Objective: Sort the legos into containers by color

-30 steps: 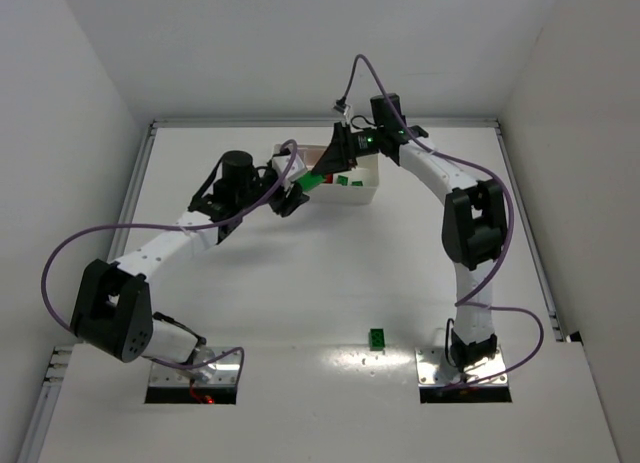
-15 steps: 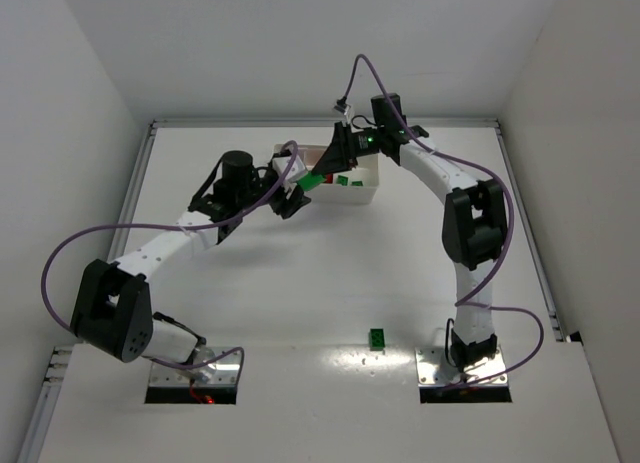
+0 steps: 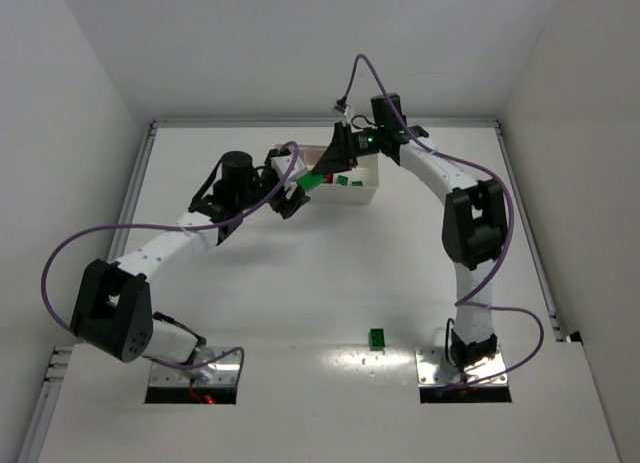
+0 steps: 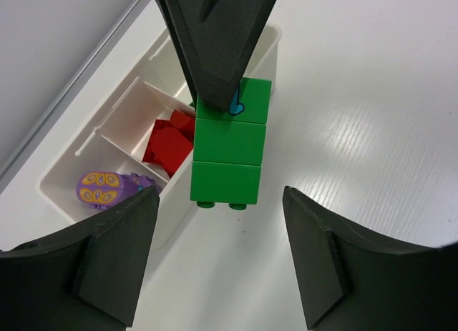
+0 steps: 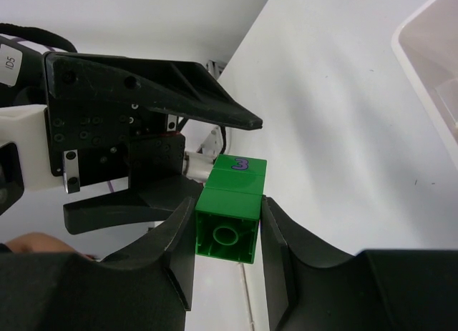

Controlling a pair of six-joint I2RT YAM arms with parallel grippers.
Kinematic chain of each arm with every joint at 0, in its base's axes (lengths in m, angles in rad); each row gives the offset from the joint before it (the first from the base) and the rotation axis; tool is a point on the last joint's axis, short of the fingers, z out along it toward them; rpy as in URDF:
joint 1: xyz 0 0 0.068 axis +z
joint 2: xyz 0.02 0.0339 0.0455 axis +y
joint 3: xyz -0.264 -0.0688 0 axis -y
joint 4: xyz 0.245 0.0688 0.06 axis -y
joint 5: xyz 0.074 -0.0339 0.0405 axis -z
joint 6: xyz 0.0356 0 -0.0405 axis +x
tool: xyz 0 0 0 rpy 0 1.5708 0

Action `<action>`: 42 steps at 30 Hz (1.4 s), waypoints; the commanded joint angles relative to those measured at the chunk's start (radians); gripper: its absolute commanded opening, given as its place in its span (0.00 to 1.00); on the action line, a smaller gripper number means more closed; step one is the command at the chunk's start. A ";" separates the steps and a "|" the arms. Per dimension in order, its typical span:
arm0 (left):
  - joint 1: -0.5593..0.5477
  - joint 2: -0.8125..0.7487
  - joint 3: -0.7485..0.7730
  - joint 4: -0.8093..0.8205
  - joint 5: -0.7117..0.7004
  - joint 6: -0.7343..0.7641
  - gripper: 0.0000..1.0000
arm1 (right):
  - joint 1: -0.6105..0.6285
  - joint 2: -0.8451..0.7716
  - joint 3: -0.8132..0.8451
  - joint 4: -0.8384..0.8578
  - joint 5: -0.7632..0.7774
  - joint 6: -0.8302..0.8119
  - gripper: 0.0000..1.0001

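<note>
Jaws, right arm: clenched on one end of a green brick stack (image 4: 229,149), which hangs in the air just beside the long wall of the white tray (image 4: 132,120), near the far edge of the desk.
Jaws, left arm: released, spread either side of the stack's free end, touching nothing.
Tray contents: red bricks (image 4: 168,141) in the middle section, a purple brick (image 4: 107,188) in the end one.
Loose: one green brick (image 3: 377,337), near edge.
Handling: likely light, rigid and smooth. The stud joints may part, so grip the flat side faces squarely.
</note>
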 commanded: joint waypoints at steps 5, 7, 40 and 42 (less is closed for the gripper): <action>-0.005 -0.035 -0.006 0.040 -0.015 0.008 0.77 | 0.008 -0.028 -0.004 0.033 -0.034 -0.012 0.00; -0.005 -0.035 -0.006 0.051 -0.024 0.008 0.77 | 0.008 -0.028 -0.004 0.033 -0.034 -0.012 0.00; -0.015 -0.073 -0.055 -0.020 0.012 0.045 0.00 | -0.015 -0.018 0.016 0.042 -0.025 -0.012 0.00; -0.015 -0.107 -0.086 -0.041 0.012 0.058 0.00 | -0.026 -0.028 0.016 0.042 -0.025 -0.012 0.00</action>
